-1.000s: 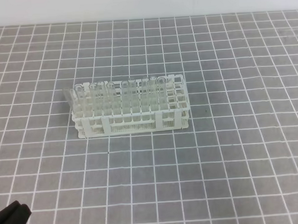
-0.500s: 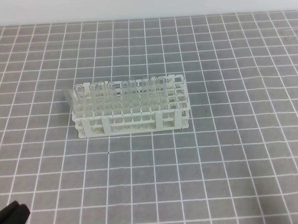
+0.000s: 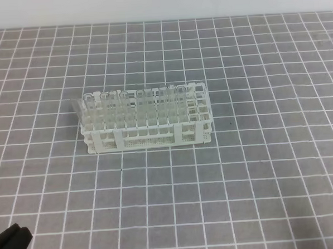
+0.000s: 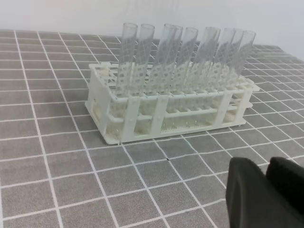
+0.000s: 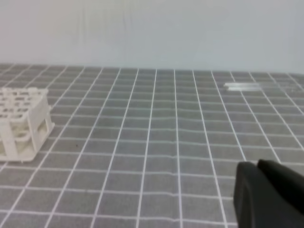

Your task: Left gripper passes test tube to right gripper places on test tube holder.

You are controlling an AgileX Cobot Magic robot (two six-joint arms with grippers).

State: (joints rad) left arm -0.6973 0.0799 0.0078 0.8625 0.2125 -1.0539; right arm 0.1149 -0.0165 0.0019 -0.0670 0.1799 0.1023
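The white test tube holder (image 3: 147, 125) stands mid-table with several clear tubes upright in its front rows (image 4: 190, 61). One tube leans outward at its left end (image 3: 76, 106). Another clear test tube (image 5: 242, 86) lies flat on the mat far from the rack, in the right wrist view. My left gripper (image 3: 11, 238) sits low at the bottom-left corner, well short of the holder (image 4: 166, 111). Its black fingers (image 4: 247, 194) are together with nothing between them. My right gripper (image 5: 257, 165) also looks shut and empty, and it does not show in the high view.
A grey mat with a white grid (image 3: 258, 170) covers the table. A pale wall (image 5: 152, 28) rises behind the mat's far edge. The holder's right columns (image 3: 198, 109) hold no tubes.
My left gripper has slipped slightly lower into the bottom-left corner of the high view. The holder and its tubes have not moved.
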